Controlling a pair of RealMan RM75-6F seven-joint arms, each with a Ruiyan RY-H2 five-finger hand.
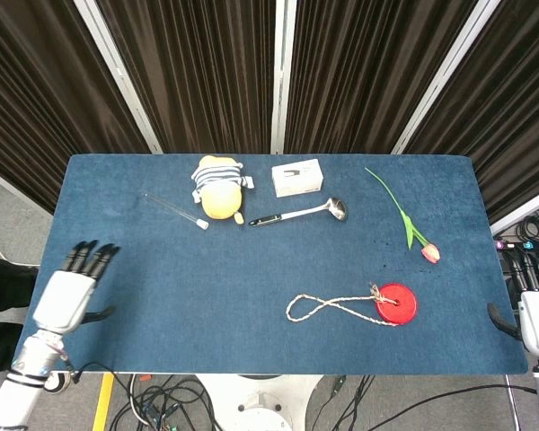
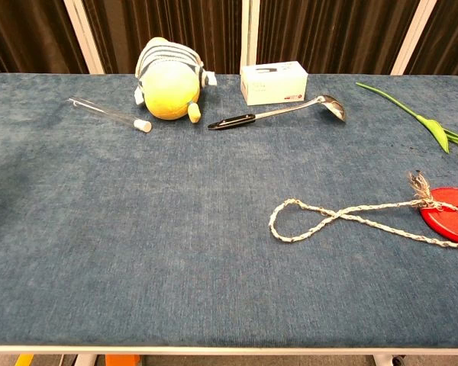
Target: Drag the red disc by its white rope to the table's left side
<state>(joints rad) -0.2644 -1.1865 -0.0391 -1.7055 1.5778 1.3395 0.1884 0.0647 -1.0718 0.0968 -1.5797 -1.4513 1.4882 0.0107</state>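
The red disc [image 1: 397,303] lies flat on the blue table [image 1: 162,296] at the right front; in the chest view the red disc [image 2: 450,215] is cut by the right edge. Its white rope [image 1: 331,306] runs left from the disc and ends in a loop; the white rope [image 2: 332,219] is seen the same way from the chest. My left hand [image 1: 67,293] hovers open at the table's left front edge, holding nothing. My right hand [image 1: 535,305] is open beyond the right edge, partly cut off. Neither hand touches the rope.
Along the back stand a yellow plush toy [image 1: 219,189], a clear tube [image 1: 174,210], a white box [image 1: 296,177], a ladle [image 1: 298,214] and a tulip [image 1: 408,221]. Cables lie on the floor below the front edge.
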